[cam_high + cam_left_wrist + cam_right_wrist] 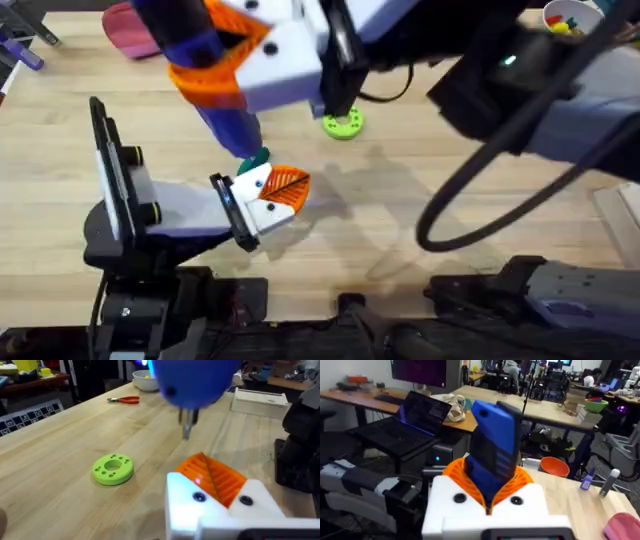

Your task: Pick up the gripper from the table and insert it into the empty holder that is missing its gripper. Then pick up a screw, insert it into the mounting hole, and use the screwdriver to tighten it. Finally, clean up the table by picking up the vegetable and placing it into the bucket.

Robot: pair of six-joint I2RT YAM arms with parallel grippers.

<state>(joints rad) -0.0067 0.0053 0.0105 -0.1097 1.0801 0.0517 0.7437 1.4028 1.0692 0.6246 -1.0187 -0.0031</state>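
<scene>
A: Starting at the left claw [268, 200]: its orange pads are closed together. It lies low over the worktop [420, 230], seemingly braced for fastening.

B: Directly above it we see the screwdriver [196, 380], tip pointing down just short of the pads.

A: The right claw [490, 485] is clamped on that screwdriver, held upright so the bit can meet the screw.

B: A green ring [112, 468] lies beside the left claw.

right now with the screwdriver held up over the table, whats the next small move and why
Probably ease the right tool down, so the screwdriver tip descends toward the orange gripper in the left tool. The metal tip hangs above the orange part, apart from it. Whether a screw is seated there, I cannot tell.
</scene>
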